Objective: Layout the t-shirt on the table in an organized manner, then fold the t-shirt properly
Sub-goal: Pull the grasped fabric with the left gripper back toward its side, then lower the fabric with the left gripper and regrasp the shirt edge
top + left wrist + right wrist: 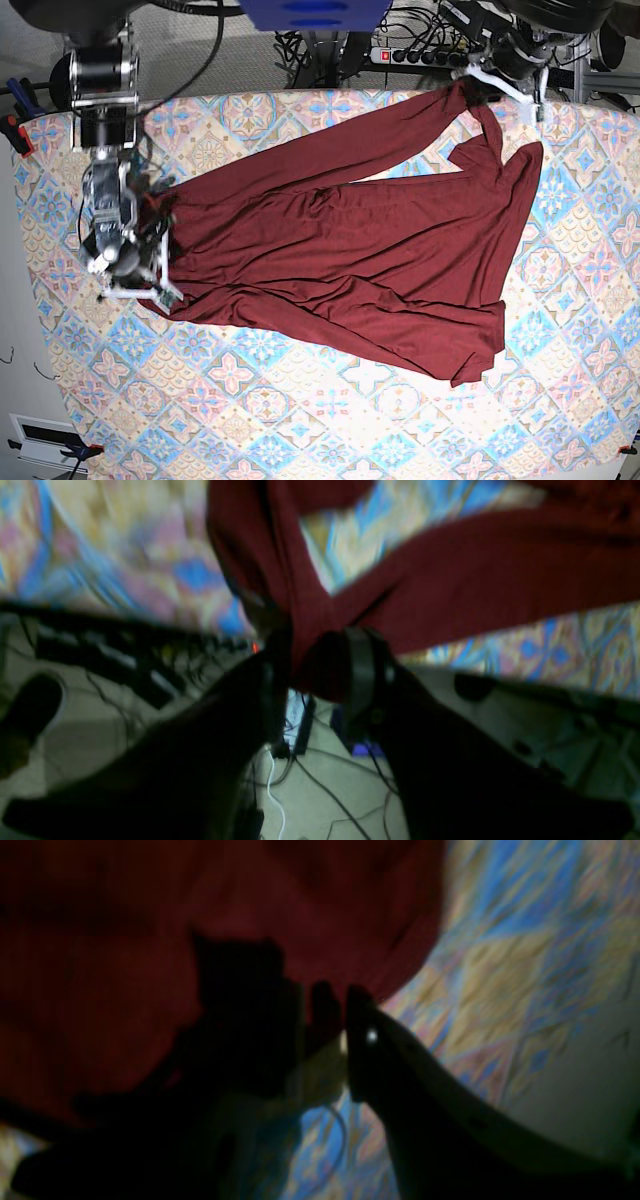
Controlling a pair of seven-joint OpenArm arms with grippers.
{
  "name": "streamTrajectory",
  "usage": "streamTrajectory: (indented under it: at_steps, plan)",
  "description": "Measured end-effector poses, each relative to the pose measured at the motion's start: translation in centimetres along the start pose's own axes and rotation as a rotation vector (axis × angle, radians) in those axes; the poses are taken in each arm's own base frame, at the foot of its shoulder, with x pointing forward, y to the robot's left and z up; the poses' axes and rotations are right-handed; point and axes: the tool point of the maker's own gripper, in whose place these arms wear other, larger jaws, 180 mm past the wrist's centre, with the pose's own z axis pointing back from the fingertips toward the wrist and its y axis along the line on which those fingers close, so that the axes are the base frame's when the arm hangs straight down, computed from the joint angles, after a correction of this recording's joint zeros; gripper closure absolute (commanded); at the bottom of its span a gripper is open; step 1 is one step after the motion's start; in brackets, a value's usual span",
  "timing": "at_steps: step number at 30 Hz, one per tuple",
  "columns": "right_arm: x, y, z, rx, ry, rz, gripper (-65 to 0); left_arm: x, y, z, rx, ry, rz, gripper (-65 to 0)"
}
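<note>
The dark maroon t-shirt (350, 240) lies spread and wrinkled across the patterned table (300, 420), one long sleeve stretching to the far right corner. There my left gripper (470, 88) holds the sleeve end. In the left wrist view the cloth (500, 570) gathers to a point between the two dark fingers of that gripper (317, 670), at the table's (100, 540) edge. My right gripper (155, 285) sits at the garment's left edge. In the right wrist view that gripper's (341, 997) fingertips stand close together on the border of the maroon fabric (100, 990), over the table (525, 965).
A power strip (420, 52) and tangled cables lie on the floor behind the far table edge, also seen below the left gripper as floor cables (300, 760). Clamps (15, 125) stick out at the table's left edge. Bare table shows along the front and right.
</note>
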Motion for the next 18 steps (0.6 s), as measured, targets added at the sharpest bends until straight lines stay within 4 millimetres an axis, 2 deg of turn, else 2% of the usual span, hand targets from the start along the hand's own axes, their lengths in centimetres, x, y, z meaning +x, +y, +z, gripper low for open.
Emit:
streamTrajectory:
  at_steps: [2, 4, 7, 10, 12, 18]
  plan:
    - [-0.9, 0.6, -0.6, 0.021, 0.027, -0.015, -14.7, 0.2, 0.0, 0.0, 0.0, -0.006, -0.001, -21.9]
    - [-3.1, 2.1, -1.5, 0.063, 0.086, -0.018, -14.7, 0.1, -0.2, 0.0, -0.009, -0.001, 0.009, -26.2]
    - [-3.3, 1.8, -1.5, 0.059, 0.093, -0.021, -15.0, 0.2, -0.7, 0.0, -0.039, 0.0, 0.049, -33.7]
    - [-2.8, 1.7, -1.4, 0.054, 0.078, -0.025, -18.9, 0.9, -0.7, 0.2, -0.066, -0.018, 0.107, -39.7]
    - [-2.7, 1.9, -1.3, 0.053, 0.074, -0.018, -21.0, 1.7, -0.4, 0.3, -0.057, -0.041, 0.122, -40.6]
    - [-2.5, 3.1, -0.1, 0.042, 0.041, 0.016, -21.4, 2.8, -1.8, 0.2, -0.133, -0.06, 0.182, -40.8]
